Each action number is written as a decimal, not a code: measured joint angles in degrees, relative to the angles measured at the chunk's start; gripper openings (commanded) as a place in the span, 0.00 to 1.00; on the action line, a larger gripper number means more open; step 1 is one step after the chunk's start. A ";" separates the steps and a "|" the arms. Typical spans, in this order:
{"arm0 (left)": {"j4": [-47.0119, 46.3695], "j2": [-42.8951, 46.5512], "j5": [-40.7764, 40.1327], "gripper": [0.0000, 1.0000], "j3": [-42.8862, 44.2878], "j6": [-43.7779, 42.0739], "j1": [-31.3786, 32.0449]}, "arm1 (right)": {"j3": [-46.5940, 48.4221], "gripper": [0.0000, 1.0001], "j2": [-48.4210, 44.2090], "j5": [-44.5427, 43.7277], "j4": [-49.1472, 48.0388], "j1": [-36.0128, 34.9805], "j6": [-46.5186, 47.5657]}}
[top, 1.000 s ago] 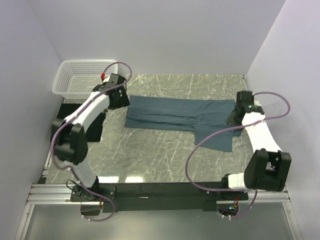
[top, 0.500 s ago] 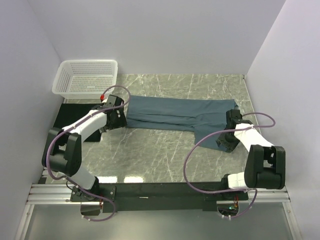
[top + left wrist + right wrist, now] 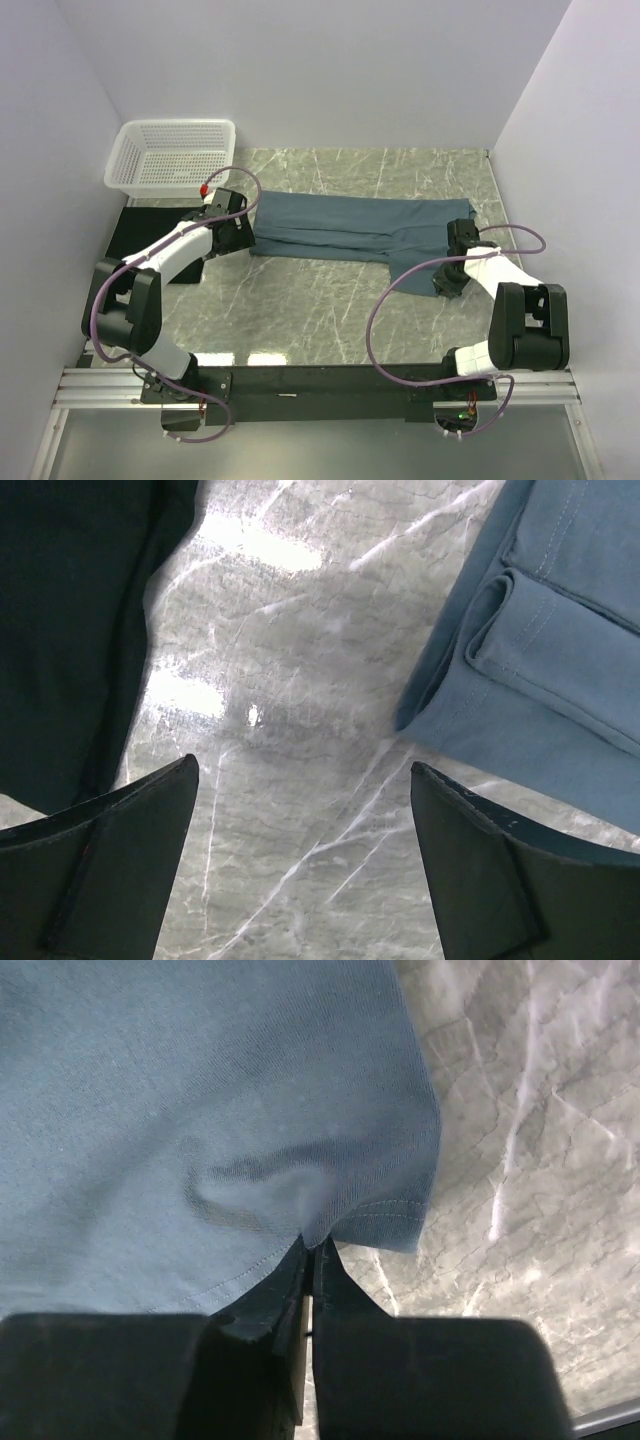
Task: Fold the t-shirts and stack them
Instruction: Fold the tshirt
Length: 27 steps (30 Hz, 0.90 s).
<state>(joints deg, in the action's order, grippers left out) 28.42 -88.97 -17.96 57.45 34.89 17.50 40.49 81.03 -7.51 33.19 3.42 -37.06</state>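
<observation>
Right tool point(image 3: 311, 1256) pinches slate-blue t-shirt point(image 3: 200, 1080) hem (soft, puckered).

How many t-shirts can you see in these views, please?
2: the slate-blue t-shirt lies across the middle; the black t-shirt lies at the left edge, partly under the left arm.

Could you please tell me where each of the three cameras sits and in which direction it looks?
Top external: above and behind the bases, looking down at the table; left arm, right arm, slate-blue t-shirt, black t-shirt and basket show.
Left wrist: on the left wrist, looking down past the open left gripper at bare table; black t-shirt left, slate-blue t-shirt right.
Right wrist: on the right wrist, looking down at the right gripper, shut on the slate-blue t-shirt's hem.
Shared: the slate-blue t-shirt appears in all three.
</observation>
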 measured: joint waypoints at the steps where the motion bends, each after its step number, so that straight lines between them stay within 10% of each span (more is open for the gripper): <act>1: -0.07 0.00 0.02 0.92 0.00 -0.02 0.00 | 0.13 0.00 0.09 -0.20 0.02 -0.02 -0.22; 12: -0.20 0.00 -0.02 0.91 0.00 -0.02 0.00 | 17.73 0.00 2.14 -2.82 7.54 -0.07 0.94; 27: -0.33 0.00 -2.10 0.91 -1.33 0.02 0.87 | 54.16 0.00 30.23 -3.10 7.15 0.00 3.28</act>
<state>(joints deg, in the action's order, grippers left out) 28.10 -88.97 -20.05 56.12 34.92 18.37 94.65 111.26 -10.61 40.34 3.42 -33.78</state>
